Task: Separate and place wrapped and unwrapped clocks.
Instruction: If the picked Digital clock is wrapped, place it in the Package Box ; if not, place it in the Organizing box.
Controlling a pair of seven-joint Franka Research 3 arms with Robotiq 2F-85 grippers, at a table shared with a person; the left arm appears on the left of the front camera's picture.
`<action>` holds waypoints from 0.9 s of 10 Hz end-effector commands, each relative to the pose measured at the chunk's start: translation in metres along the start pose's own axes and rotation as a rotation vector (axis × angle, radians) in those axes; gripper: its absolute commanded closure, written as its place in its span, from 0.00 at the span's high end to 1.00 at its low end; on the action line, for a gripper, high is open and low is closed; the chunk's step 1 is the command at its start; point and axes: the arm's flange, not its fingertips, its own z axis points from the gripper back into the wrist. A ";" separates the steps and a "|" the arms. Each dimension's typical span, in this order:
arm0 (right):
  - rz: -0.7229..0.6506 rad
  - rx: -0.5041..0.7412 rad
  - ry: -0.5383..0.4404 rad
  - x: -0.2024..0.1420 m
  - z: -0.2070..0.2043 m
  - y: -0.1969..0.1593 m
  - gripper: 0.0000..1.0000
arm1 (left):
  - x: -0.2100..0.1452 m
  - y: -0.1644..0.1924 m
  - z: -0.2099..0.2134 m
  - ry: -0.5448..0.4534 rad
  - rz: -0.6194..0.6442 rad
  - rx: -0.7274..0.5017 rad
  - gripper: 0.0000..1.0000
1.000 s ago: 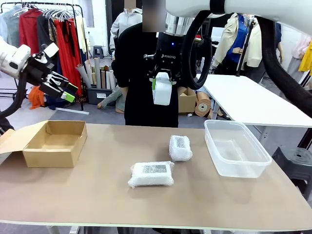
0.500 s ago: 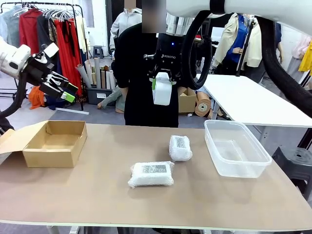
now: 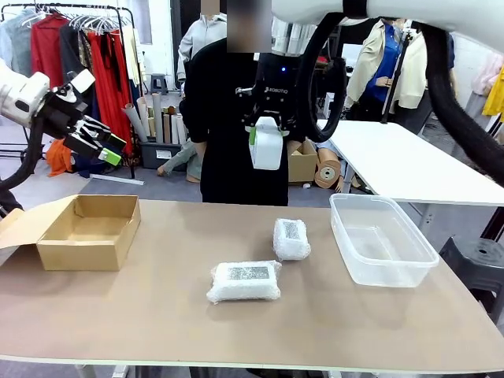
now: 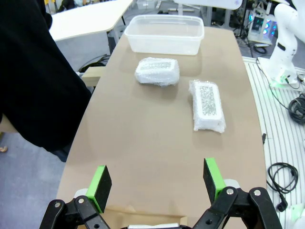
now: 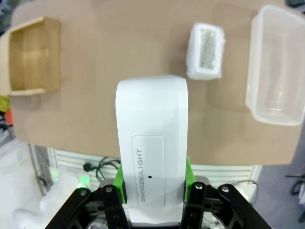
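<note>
High above the table's far middle, my right gripper (image 3: pixel 266 146) is shut on the bare white clock (image 3: pixel 266 150), which hangs upright. In the right wrist view the clock (image 5: pixel 152 157) reads "SNOOZE/LIGHT" between the green pads (image 5: pixel 188 174). Two wrapped clocks lie on the table: a long bubble-wrap bundle (image 3: pixel 245 282) at the middle and a small one (image 3: pixel 291 239) behind it to the right. Both also show in the left wrist view, long (image 4: pixel 208 105) and small (image 4: pixel 157 71). My left gripper (image 3: pixel 94 142) hovers open above the far left, nothing between its fingers (image 4: pixel 101 181).
An open cardboard box (image 3: pixel 87 230) sits at the table's left. A clear plastic tub (image 3: pixel 382 236) stands at the right. A person in black (image 3: pixel 228 118) stands at the far edge, behind the raised clock. Bare tabletop (image 3: pixel 157 315) stretches along the front.
My right gripper with the clock has drifted slightly right. The left arm and the bundles have stayed put.
</note>
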 end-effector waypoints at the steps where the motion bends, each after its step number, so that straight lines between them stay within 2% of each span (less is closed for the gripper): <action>1: 0.008 0.029 0.079 -0.010 0.027 -0.038 0.00 | 0.001 -0.001 0.000 -0.001 0.000 0.000 1.00; 4: -0.009 0.047 0.128 -0.015 0.032 -0.109 0.00 | 0.001 -0.001 0.000 -0.001 0.000 0.000 1.00; 7: -0.023 0.031 0.103 -0.030 0.010 -0.192 0.00 | 0.001 -0.001 0.000 -0.001 0.000 0.000 1.00; 9: 0.048 -0.040 0.099 -0.035 -0.019 -0.237 0.00 | 0.001 -0.001 0.000 -0.001 0.000 0.000 1.00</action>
